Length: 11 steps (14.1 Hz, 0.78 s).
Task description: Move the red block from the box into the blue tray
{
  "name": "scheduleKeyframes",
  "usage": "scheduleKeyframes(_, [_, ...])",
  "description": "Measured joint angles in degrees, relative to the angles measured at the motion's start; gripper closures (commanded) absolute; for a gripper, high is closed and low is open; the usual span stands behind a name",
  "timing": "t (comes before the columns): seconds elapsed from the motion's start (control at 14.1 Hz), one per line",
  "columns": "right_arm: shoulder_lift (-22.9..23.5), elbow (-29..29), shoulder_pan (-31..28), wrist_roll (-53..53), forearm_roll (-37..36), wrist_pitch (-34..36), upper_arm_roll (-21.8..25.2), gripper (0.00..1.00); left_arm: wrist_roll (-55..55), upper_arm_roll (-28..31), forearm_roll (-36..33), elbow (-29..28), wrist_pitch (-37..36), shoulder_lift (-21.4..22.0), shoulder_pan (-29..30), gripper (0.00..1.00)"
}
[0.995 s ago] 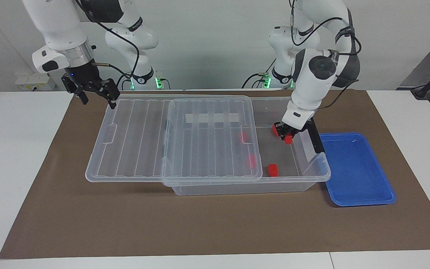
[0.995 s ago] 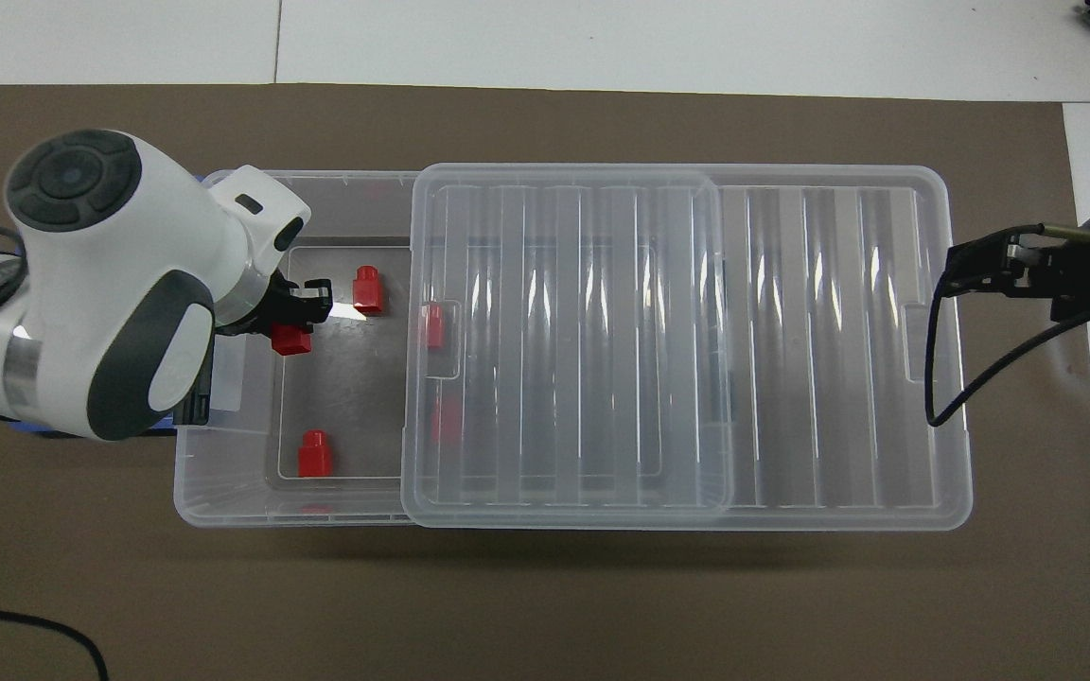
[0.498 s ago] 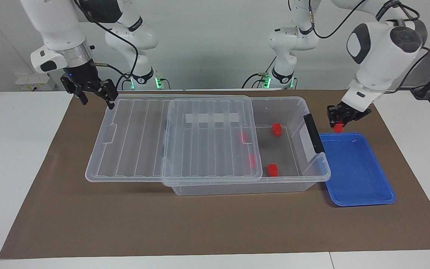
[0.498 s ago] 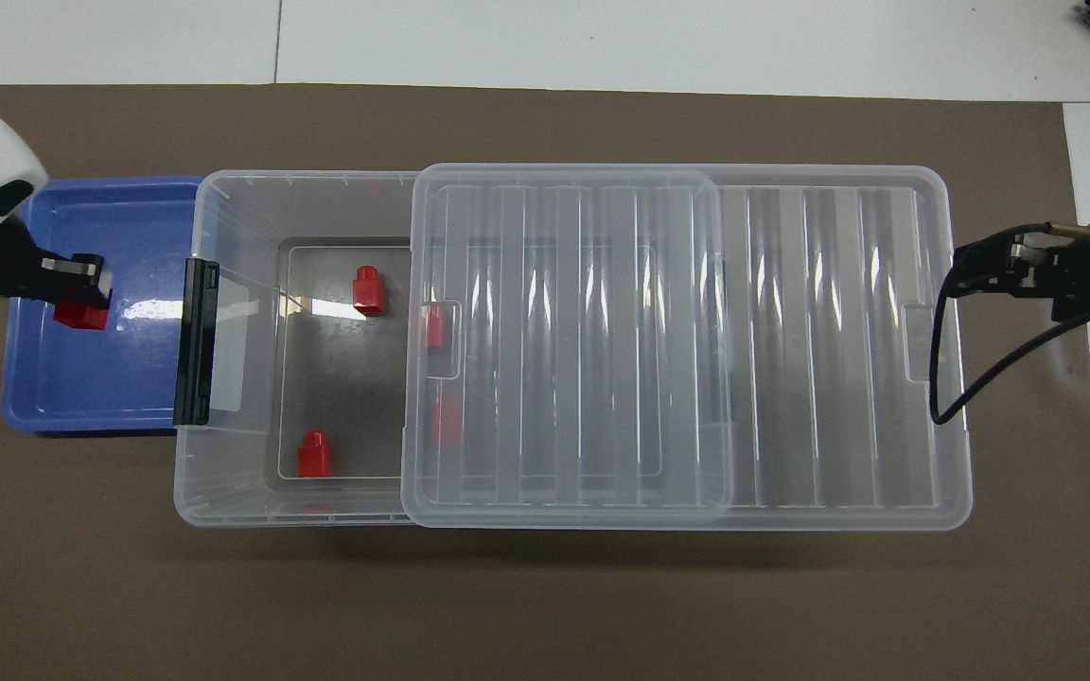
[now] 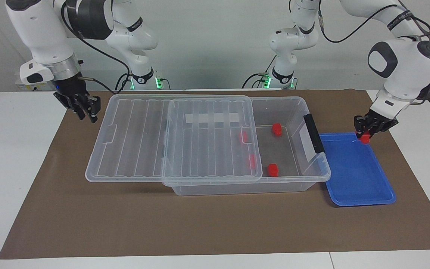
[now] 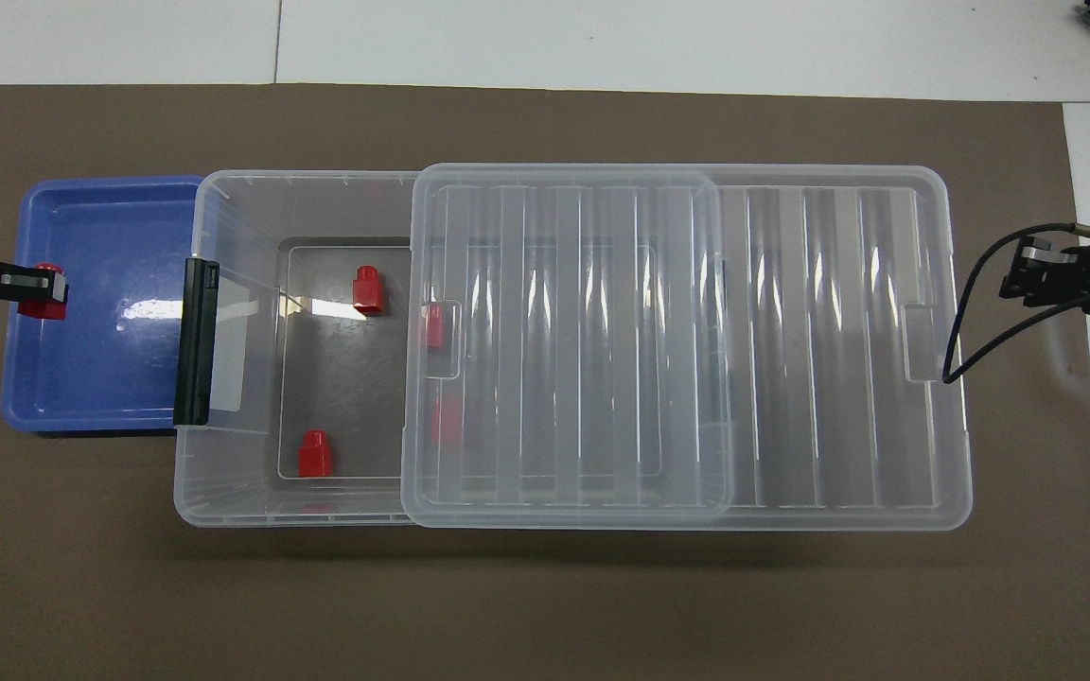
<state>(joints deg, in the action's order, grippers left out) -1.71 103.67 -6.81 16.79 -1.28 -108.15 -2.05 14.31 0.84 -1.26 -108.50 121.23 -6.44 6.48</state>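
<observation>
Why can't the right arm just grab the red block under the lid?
Probably it can't yet. That block lies in the box under the clear lid, which covers it from above. The right tool hangs off the lid's end, over the mat. The lid would have to slide away first.

My lid [image 5: 174, 140] is covering most of the box [image 5: 293, 179]; only the strip nearest the blue tray [image 5: 357, 175] is lying open.

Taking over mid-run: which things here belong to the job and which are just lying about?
In the job:
- red block, held in the left hand
- blue tray
- clear box
- clear lid
- right hand, closing

Lying about:
- brown mat
</observation>
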Motion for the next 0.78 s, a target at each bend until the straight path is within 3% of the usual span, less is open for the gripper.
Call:
scheduleKeyframes(0.43, [0.12,8.93,-1.31,-0.01,0.03,-8.45,0.12,1.00,-0.01,-0.03,0.00,-4.50,9.22,-4.78,1.79,1.00])
scheduleKeyframes(0.78, [1.07,10.29,-0.48,-3.99,0.03,-11.36,-0.08,1.00,-1.14,-0.12,0.01,-7.64,14.99,-7.56,2.53,1.00])
